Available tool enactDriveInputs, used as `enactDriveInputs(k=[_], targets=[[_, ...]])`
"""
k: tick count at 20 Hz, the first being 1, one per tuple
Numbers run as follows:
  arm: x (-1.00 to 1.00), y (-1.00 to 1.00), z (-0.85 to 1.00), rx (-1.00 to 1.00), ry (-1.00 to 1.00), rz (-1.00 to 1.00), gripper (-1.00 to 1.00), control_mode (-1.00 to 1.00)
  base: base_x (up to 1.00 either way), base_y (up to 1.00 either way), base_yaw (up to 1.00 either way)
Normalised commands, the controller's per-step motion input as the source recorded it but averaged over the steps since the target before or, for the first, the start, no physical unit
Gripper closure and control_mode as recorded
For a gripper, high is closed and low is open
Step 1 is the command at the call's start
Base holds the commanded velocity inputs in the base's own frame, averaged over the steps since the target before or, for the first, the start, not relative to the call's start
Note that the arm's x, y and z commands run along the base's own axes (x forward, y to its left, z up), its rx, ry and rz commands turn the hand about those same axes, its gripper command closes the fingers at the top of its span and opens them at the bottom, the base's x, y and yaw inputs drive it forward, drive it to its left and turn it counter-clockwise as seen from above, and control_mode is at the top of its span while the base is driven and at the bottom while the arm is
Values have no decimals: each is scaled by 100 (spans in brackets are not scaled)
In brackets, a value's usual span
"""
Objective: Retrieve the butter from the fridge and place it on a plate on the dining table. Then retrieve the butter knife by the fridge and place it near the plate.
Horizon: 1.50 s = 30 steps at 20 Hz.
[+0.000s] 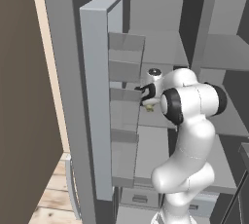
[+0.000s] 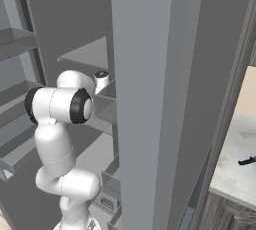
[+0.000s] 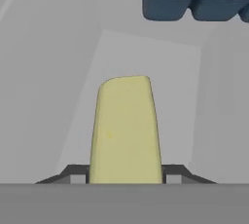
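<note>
tool (image 3: 125,179): we are gripping the butter (image 3: 125,130) between both fingers | butter: we are seeing it on a grey fridge (image 1: 95,96) shelf (image 3: 58,96) | butter knife (image 2: 247,161): lying on the right counter (image 2: 235,169)

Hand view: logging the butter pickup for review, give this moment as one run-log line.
phase: grasp | tool: shut on butter | place: fridge shelf | plate: not reached

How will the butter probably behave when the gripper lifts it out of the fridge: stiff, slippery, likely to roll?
The butter looks like a short, flat-sided block, so it probably stays stiff and will not roll. The gripper has its fingertips against both sides; the smooth surface may slip. It seems small, so likely light.
</note>
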Motion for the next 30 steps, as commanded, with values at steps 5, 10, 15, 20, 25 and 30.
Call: enactDriveInputs(k=[5,10,15,20,25,30], targets=[[-55,4,16,0,0,0,100,-100,0,0,0],[-30,18,27,5,0,0,100,-100,0,0,0],[-38,7,33,9,0,0,100,-100,0,0,0],[-52,2,18,8,0,0,100,-100,0,0,0],[-47,24,18,3,0,0,100,-100,0,0,0],[-52,14,32,0,0,0,100,-100,0,0,0]])
